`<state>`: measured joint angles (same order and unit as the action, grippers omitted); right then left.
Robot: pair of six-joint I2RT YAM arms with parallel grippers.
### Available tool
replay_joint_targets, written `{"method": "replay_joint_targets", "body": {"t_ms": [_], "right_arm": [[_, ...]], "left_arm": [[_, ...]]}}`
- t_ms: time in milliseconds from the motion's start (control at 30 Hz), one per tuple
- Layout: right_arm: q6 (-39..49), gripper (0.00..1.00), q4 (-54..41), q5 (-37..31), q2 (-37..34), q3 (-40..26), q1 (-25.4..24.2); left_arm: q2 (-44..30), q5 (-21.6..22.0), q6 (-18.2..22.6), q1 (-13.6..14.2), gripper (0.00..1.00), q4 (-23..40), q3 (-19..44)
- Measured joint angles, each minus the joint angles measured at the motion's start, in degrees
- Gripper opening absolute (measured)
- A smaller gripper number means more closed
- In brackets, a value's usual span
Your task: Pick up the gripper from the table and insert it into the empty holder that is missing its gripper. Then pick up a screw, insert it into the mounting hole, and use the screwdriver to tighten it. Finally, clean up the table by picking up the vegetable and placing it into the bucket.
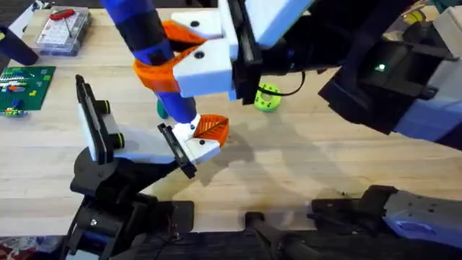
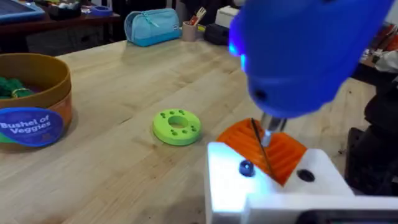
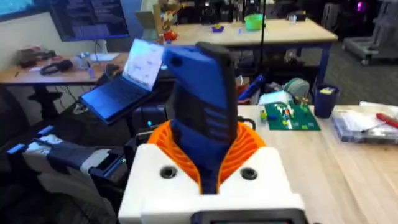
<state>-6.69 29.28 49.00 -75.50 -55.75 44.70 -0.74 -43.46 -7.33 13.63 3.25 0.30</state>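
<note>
Slippage is the main danger here. The right gripper [image 3: 208, 163] has its 2 white fingers closed on the barrel of the screwdriver [image 1: 148, 36], the orange ribbed pads pressing it from both sides. The tool leans down towards the white gripper block [image 1: 203, 137], which sits on the holder at the end of the left arm. Whether the left gripper is open or closed cannot be told.

On that block, the thin bit [image 2: 264, 140] comes down over the orange pad. Its tip is just beside the dark screw [image 2: 245, 167], and a second hole lies on the bit's other side. I cannot tell whether the tip is seated in the screw head.

- If it is not seated, spinning could walk the bit across the block, scoring the pad or knocking the screw out of its hole.
- The tilt of the screwdriver matters too. Driven at an angle, the screw may cross-thread or jam.
- Downward push could shift the block in its holder, as only 1 screw appears to be fitted.
- The heavy barrel may twist in the pads once the screw bites.

The lime-green ring [image 2: 177, 126] lies on the tabletop [image 1: 325, 166] near the block. The bucket [image 2: 31, 106] stands well beyond the ring with something green inside, so neither is at risk.
</note>
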Motion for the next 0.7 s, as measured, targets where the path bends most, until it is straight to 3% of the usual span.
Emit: {"method": "replay_joint_targets", "body": {"t_ms": [700], "right_arm": [[2.0, 0.085, -0.7, -0.3, 0.0, 0.0, 0.1]], "left_arm": [[0.0, 0.0, 0.0, 0.0, 0.017, 0.0, 0.0]]}}
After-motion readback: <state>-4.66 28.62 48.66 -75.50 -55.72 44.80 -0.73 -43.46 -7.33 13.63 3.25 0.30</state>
